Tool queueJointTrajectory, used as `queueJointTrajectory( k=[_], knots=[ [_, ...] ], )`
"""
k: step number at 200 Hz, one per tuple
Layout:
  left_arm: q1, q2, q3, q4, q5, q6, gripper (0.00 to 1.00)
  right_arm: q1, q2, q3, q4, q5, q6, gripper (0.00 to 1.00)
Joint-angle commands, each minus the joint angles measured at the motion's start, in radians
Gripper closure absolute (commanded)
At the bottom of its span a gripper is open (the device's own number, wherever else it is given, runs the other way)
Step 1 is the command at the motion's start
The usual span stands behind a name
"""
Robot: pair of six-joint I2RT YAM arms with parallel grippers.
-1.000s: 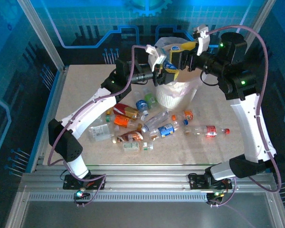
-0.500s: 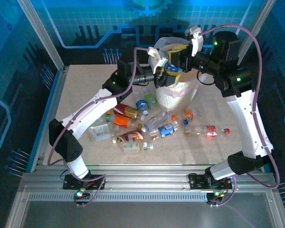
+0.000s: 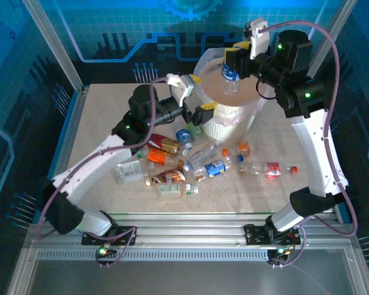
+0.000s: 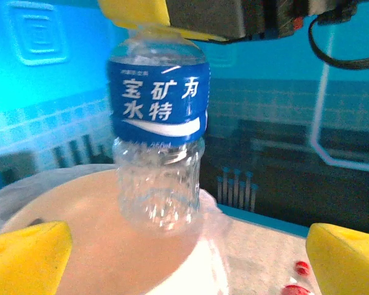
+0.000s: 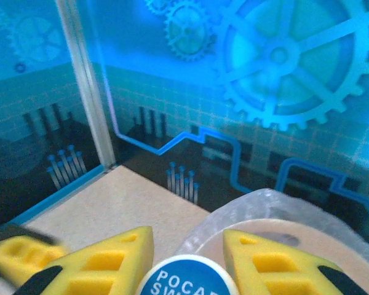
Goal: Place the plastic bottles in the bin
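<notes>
A blue-labelled clear bottle (image 4: 157, 132) hangs upright above the bag-lined white bin (image 3: 227, 126).

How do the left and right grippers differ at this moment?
The left gripper is wide open and empty; the right gripper is shut on a blue-labelled bottle. The left sits off the left side of the bin; the right hangs above its mouth. Both have yellow foam pads.
</notes>
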Motion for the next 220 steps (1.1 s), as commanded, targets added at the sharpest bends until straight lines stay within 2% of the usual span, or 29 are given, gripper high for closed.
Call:
queueJointTrajectory(
  k=[1, 42, 105, 136, 204, 220],
  knots=[
    [-0.005, -0.109, -0.086, 0.079, -0.238, -0.063, 0.01, 0.006, 0.066, 0.049, 0.055, 0.111, -0.036, 1.0],
    [-0.001, -0.231, -0.197, 0.016, -0.462, -0.141, 0.01, -0.005, 0.191, 0.071, 0.103, 0.131, -0.023, 1.0],
    [0.027, -0.27, -0.23, -0.158, -0.615, -0.235, 0.01, -0.059, 0.367, 0.07, 0.031, 0.071, 0.051, 1.0],
    [0.039, -0.268, -0.254, -0.198, -0.659, -0.267, 0.01, -0.091, 0.396, -0.02, 0.027, 0.01, 0.071, 1.0],
    [0.068, -0.247, -0.269, -0.25, -0.67, -0.323, 0.01, -0.12, 0.487, -0.091, -0.026, -0.018, 0.038, 1.0],
    [0.07, -0.242, -0.269, -0.274, -0.671, -0.324, 0.01, -0.12, 0.507, -0.097, -0.038, -0.015, 0.027, 0.97]
  ],
)
